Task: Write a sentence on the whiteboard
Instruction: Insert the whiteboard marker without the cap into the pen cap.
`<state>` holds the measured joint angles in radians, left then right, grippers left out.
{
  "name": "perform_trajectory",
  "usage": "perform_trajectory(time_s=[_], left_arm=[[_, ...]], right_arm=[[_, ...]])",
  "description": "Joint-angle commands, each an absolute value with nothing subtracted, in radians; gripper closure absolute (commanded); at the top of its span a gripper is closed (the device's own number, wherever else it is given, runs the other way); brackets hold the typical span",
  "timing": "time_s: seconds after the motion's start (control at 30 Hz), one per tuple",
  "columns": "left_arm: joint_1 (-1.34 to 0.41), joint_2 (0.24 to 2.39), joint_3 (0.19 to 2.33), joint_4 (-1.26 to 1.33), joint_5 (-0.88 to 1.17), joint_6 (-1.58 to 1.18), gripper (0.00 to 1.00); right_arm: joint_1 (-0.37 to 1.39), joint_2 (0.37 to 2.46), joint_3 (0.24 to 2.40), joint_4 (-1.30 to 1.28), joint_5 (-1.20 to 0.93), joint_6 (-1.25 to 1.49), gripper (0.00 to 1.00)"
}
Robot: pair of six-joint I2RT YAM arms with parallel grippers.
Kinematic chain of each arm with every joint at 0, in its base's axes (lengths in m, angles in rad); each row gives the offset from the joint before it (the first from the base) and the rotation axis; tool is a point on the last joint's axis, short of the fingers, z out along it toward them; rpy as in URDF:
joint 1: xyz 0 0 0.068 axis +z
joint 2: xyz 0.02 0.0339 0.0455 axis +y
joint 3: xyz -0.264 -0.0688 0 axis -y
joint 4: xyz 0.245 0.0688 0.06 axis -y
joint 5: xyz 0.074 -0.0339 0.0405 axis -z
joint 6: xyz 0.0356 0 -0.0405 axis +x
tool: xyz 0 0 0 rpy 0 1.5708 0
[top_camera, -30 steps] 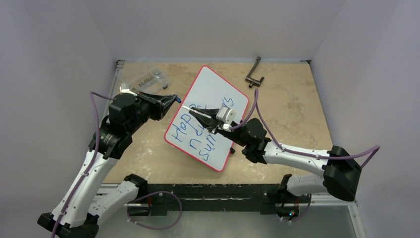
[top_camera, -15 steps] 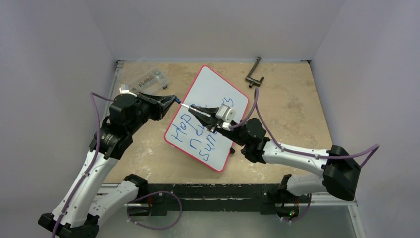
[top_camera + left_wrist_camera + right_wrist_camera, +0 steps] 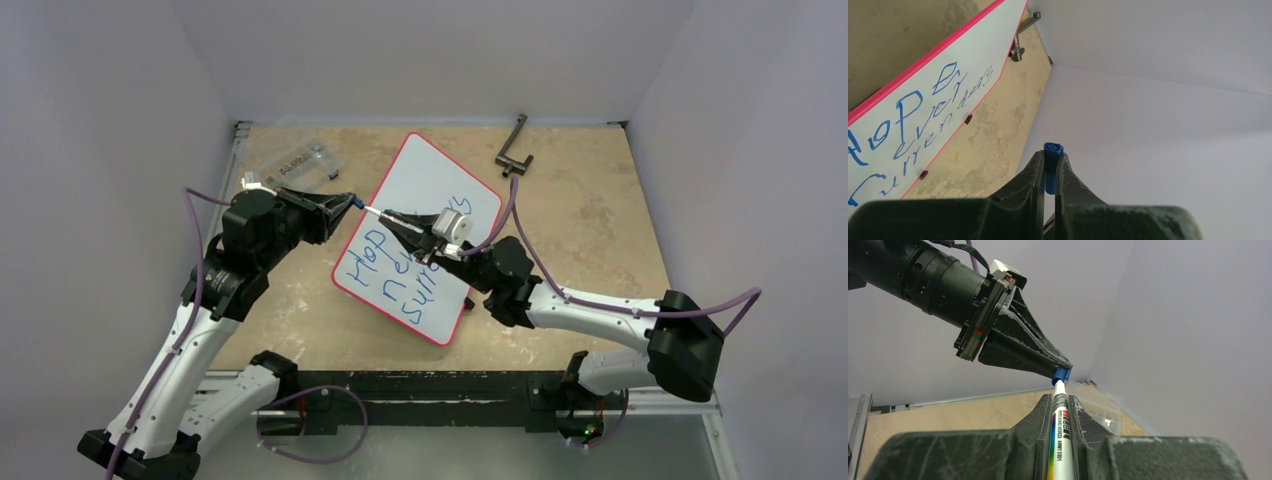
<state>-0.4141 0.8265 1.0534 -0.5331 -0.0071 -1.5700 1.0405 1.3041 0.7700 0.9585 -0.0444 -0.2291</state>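
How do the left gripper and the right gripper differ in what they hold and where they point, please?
The left gripper pinches a small blue cap; the right gripper clamps a long white marker. The left gripper points rightward, just beside the whiteboard; the right gripper points leftward, above it. Both are shut, and the marker's tip meets the cap.

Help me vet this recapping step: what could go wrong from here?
1. The tip of the marker seems to meet the blue cap at a slight angle; a push may jam it or lever the cap from the left gripper, which pinches it only at its fingertips.
2. The right gripper hangs over the whiteboard; a dropped marker might smear the sentence.
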Motion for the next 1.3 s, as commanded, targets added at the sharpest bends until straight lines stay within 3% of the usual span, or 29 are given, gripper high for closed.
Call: perform_trajectory(time_s=[0.0, 1.27], left_arm=[[-0.408, 0.818, 1.054, -0.491, -0.005, -1.575, 1.0], [-0.406, 0.776, 0.978, -0.387, -0.012, -1.682, 1.0]], right_arm=[[1.046, 1.309, 0.821, 1.01, -0.023, -0.239, 1.0], [1.063, 1.465, 0.892, 1.098, -0.003, -0.239, 1.0]])
